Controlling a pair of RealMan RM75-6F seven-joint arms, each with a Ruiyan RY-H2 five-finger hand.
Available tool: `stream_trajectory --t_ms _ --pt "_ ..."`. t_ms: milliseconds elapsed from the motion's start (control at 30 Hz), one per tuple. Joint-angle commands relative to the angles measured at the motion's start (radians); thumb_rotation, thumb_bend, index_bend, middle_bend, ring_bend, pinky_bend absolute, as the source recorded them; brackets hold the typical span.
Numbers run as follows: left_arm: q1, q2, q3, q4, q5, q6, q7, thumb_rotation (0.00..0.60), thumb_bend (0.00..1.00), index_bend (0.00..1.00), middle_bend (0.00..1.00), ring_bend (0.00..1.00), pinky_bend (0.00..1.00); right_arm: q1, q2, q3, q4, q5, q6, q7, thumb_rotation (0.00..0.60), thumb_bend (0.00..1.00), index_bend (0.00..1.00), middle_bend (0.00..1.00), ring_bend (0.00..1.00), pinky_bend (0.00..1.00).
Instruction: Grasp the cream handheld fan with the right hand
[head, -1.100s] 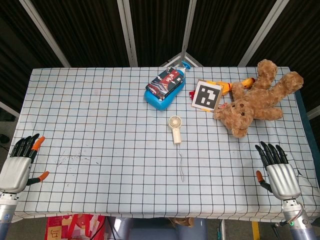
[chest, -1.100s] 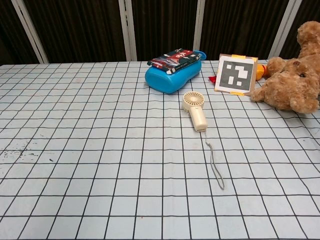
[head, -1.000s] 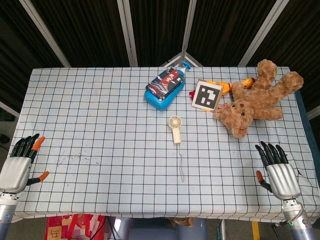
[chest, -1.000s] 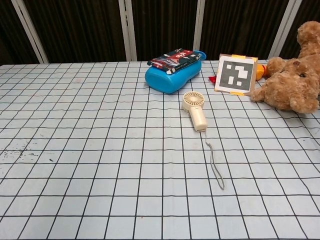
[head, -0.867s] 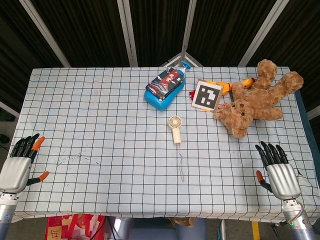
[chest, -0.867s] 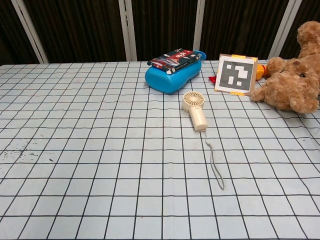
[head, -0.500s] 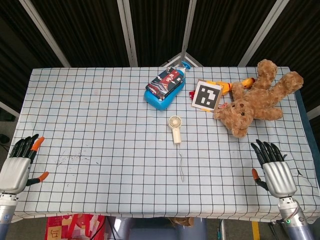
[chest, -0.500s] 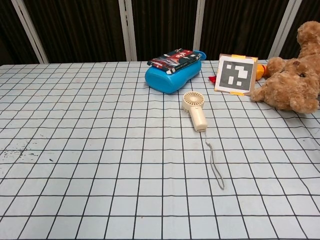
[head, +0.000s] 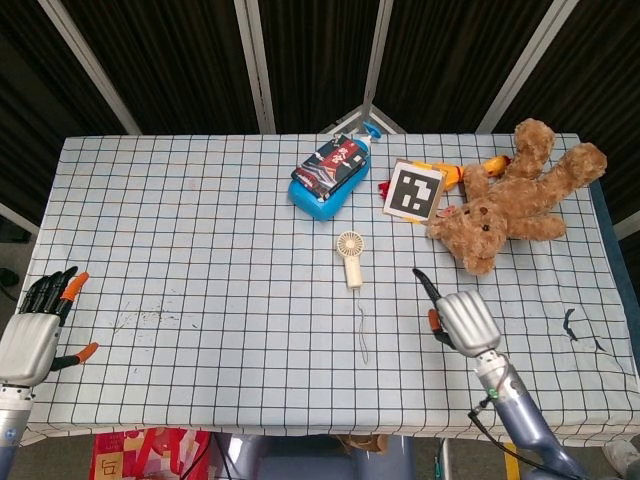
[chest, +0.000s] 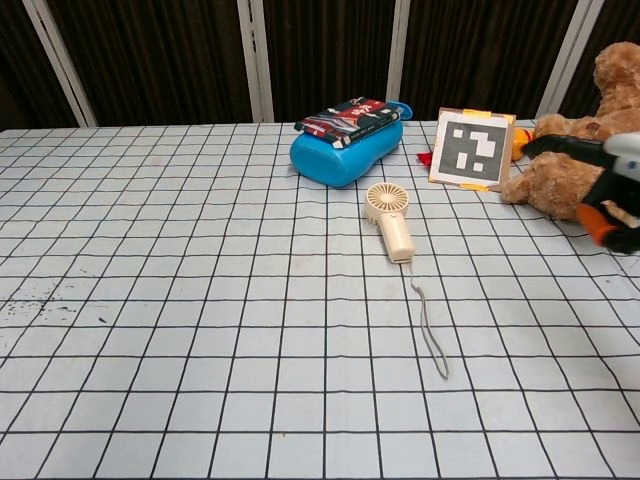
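The cream handheld fan lies flat near the table's middle, round head toward the far side, its grey wrist strap trailing toward me. My right hand hovers to the right of the fan, clear of it, fingers partly closed and holding nothing. My left hand rests at the front left table edge, fingers apart and empty; only the head view shows it.
A blue case topped with a printed pack stands behind the fan. A marker card leans to its right, beside a brown teddy bear. The checked tablecloth covers the table.
My right hand has left the front right table edge and swung inward to the left, toward the fan. The fan and the left hand have not moved.
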Motion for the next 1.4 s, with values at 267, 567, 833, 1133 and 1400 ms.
stream_trajectory --t_ms 267,567,833,1133,1400 --pt "-0.002 0.023 -0.004 -0.011 -0.026 -0.022 -0.046 0.600 0.09 0.00 0.00 0.00 0.00 0.204 -0.267 0.091 0.152 0.321 -0.162 -0.240 0.600 0.78 0.00 0.82 0.93 0.85" --pt "-0.009 0.041 -0.005 -0.023 -0.042 -0.049 -0.077 0.600 0.09 0.00 0.00 0.00 0.00 0.301 -0.376 0.123 0.278 0.470 -0.195 -0.286 0.600 0.79 0.00 0.83 0.93 0.85" --pt "-0.013 0.047 -0.005 -0.027 -0.045 -0.058 -0.089 0.600 0.09 0.00 0.00 0.00 0.00 0.336 -0.398 0.128 0.335 0.527 -0.191 -0.281 0.600 0.79 0.00 0.83 0.93 0.85" --pt "-0.013 0.048 -0.003 -0.033 -0.040 -0.056 -0.087 0.600 0.09 0.00 0.00 0.00 0.00 0.342 -0.391 0.109 0.327 0.542 -0.170 -0.269 0.600 0.79 0.00 0.83 0.93 0.85" --pt "-0.011 0.047 -0.001 -0.035 -0.037 -0.052 -0.083 0.600 0.09 0.00 0.00 0.00 0.00 0.351 -0.382 0.099 0.323 0.567 -0.155 -0.267 0.600 0.79 0.00 0.83 0.93 0.85"
